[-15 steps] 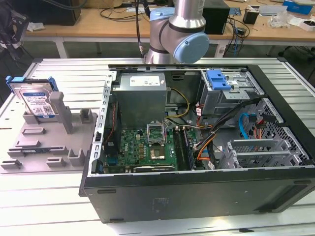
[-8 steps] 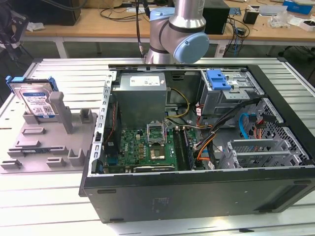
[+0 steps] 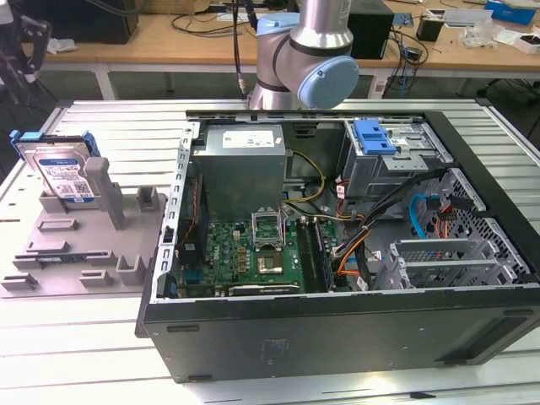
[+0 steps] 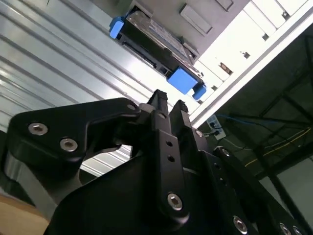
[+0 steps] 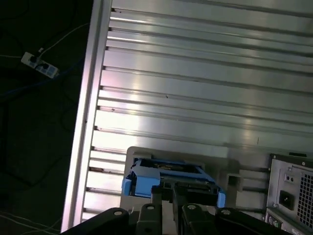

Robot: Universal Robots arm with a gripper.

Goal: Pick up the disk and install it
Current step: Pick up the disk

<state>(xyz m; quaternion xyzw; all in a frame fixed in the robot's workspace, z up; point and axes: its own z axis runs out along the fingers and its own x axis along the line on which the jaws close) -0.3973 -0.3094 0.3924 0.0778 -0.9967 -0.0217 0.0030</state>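
The disk [image 3: 63, 169], a silver drive with a white-and-blue label in a blue carrier, stands upright in a grey fixture [image 3: 76, 245] at the exterior view's left. In both wrist views the disk [image 4: 156, 36] [image 5: 168, 171] lies just past my gripper's tips, at a distance and untouched. My gripper [image 4: 168, 100] [image 5: 167, 188] has its black fingers [image 4: 157, 105] close together with nothing between them. The arm [image 3: 308, 59] rises behind the open computer case [image 3: 337, 329].
The case lies on its side on the ribbed metal table [image 3: 110, 118]. Inside it are a grey power supply [image 3: 245, 160], a motherboard [image 3: 253, 249], cables and a drive cage with a blue latch [image 3: 375, 135]. The table edge and a floor power strip [image 5: 39, 66] show beyond the fixture.
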